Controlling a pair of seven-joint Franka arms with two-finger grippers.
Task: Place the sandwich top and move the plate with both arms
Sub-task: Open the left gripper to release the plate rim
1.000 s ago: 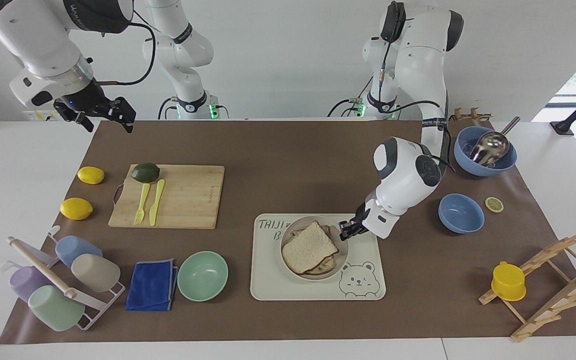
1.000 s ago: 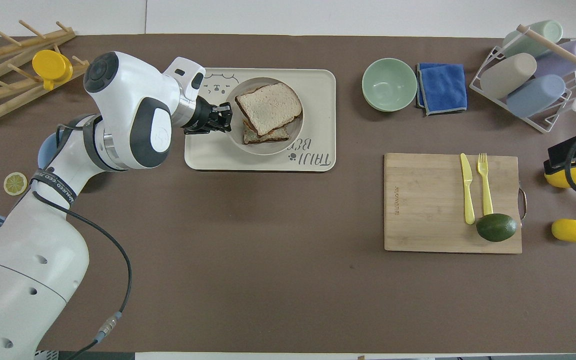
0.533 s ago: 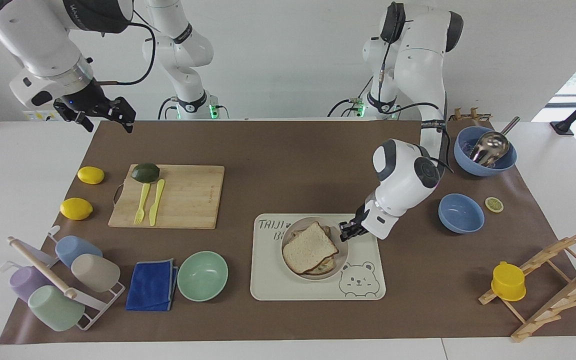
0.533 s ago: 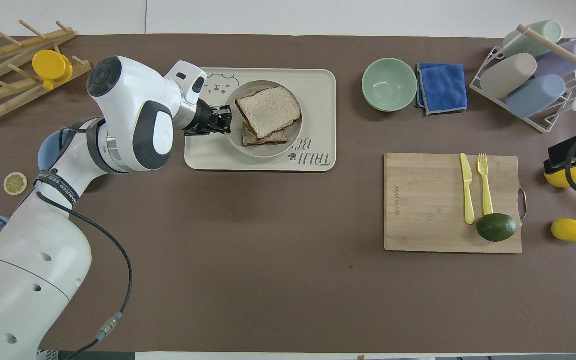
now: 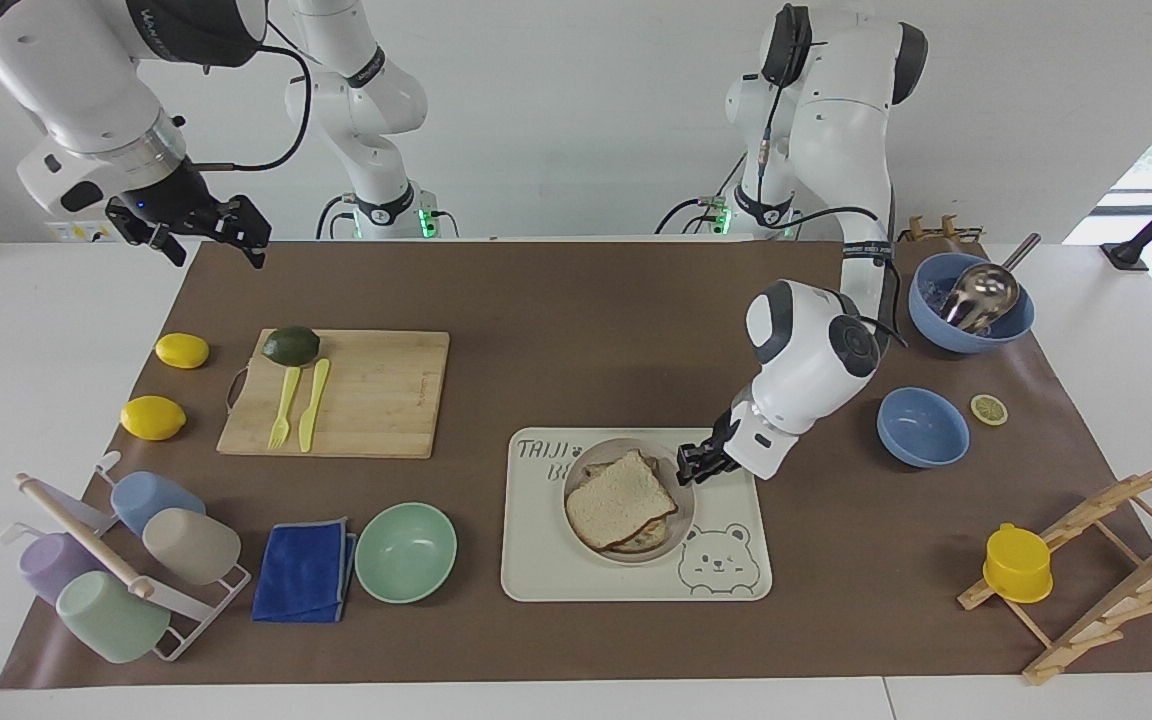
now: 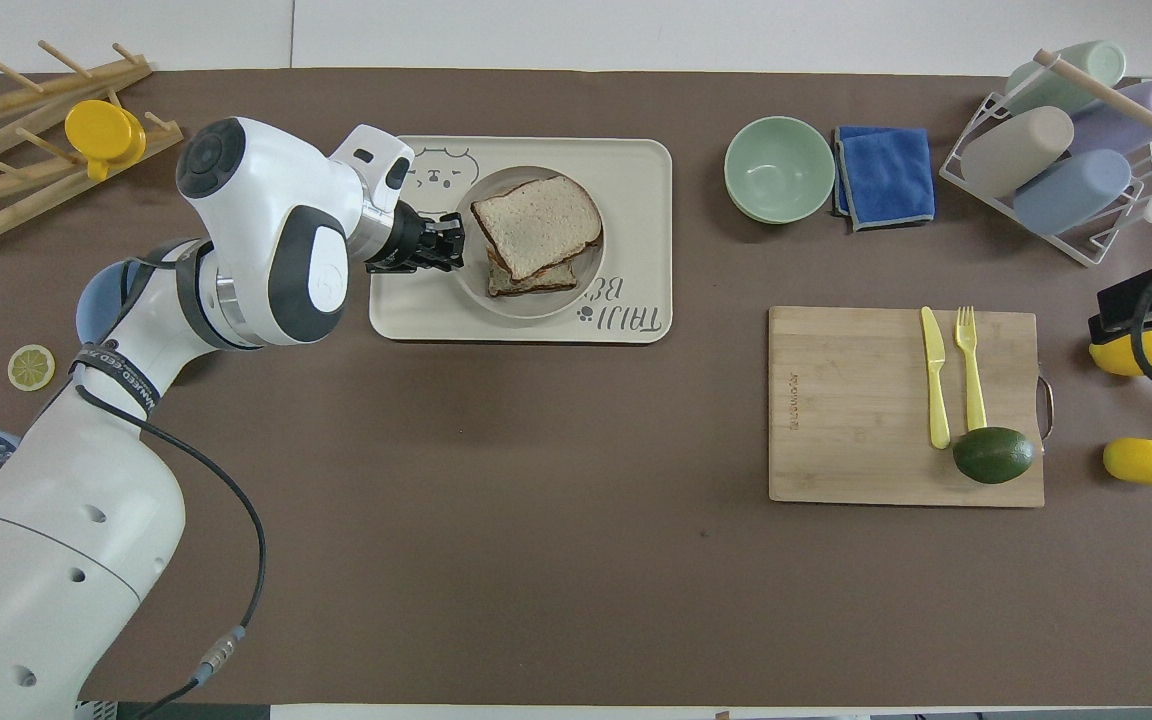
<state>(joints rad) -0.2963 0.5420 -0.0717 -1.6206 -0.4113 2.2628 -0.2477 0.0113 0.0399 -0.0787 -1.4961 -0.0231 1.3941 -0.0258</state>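
Facing view: brown mat (image 5: 576,300) covers white table (image 5: 36,330), white wall above. Sandwich top (image 5: 620,497) lies on plate (image 5: 681,520) in tray (image 5: 736,590). Left gripper (image 5: 688,464) at plate rim, finger state unclear. Right gripper (image 5: 206,232) open, waiting over mat corner.

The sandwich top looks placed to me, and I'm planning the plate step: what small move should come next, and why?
Probably draw the left hand a little away from the sandwich top, toward the plate's rim. The slice already lies on the lower slice on the plate, and the hand sits beside it at the rim. The right hand waits over the table edge, near the cutting board.
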